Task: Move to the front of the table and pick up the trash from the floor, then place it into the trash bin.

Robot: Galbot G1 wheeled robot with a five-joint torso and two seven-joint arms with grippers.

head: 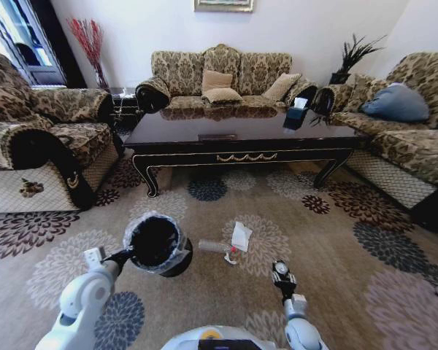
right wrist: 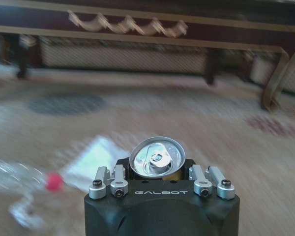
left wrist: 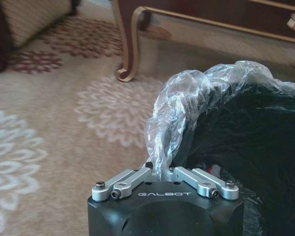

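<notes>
The left gripper (left wrist: 162,173) is closed on the clear liner at the rim of the trash bin (head: 156,245), its fingers pinching the folded plastic; in the head view the left arm holds the bin by that rim, tipped with its dark mouth toward the camera, low over the floor (head: 336,240) to the robot's left; whether the bin's base touches the carpet I cannot tell.

The right gripper (right wrist: 157,169) is clamped on a metal can (right wrist: 157,157), which stands upright between the fingers with its silver top and pull tab facing the wrist camera; in the head view this gripper (head: 281,276) hangs low at the robot's right front, with the can (head: 280,269) at its tip.

A clear plastic bottle (head: 216,247) with a red cap lies on its side on the carpet between the two grippers, just right of the bin; a crumpled white paper piece (head: 241,236) rests at the bottle's cap end, touching or nearly so; the coffee table (head: 241,138) stands beyond them.
</notes>
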